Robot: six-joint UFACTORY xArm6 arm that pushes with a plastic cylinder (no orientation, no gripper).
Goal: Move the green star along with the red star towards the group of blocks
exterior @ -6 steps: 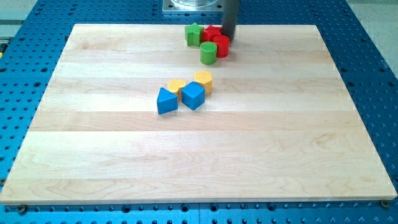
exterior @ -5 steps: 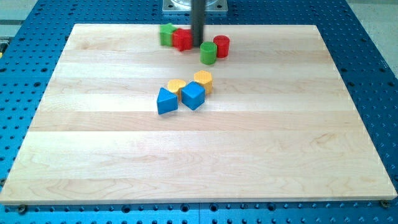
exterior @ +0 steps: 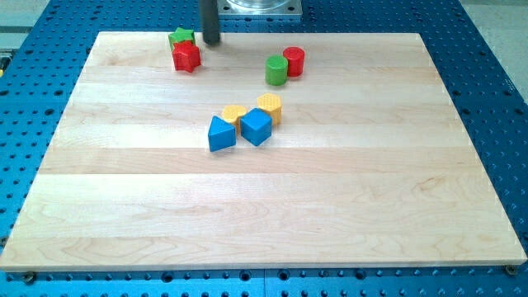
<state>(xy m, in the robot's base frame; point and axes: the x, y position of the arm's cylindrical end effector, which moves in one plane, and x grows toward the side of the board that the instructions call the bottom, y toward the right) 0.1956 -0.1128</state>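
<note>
The green star (exterior: 181, 37) lies near the board's top edge, left of centre, with the red star (exterior: 187, 57) touching it just below. My tip (exterior: 210, 42) stands just right of the green star, close to both stars. A group of blocks lies mid-board: a blue triangle (exterior: 220, 134), a blue cube (exterior: 256, 127), a yellow heart-like block (exterior: 234, 114) and a yellow hexagon (exterior: 269, 106).
A green cylinder (exterior: 276, 70) and a red cylinder (exterior: 294, 61) stand side by side right of the stars, above the group. The arm's metal base (exterior: 260, 7) sits beyond the board's top edge. A blue perforated table surrounds the wooden board (exterior: 396, 206).
My tip swept left along the top edge. It pushed the green and red stars left, away from the two cylinders, which stayed put.
</note>
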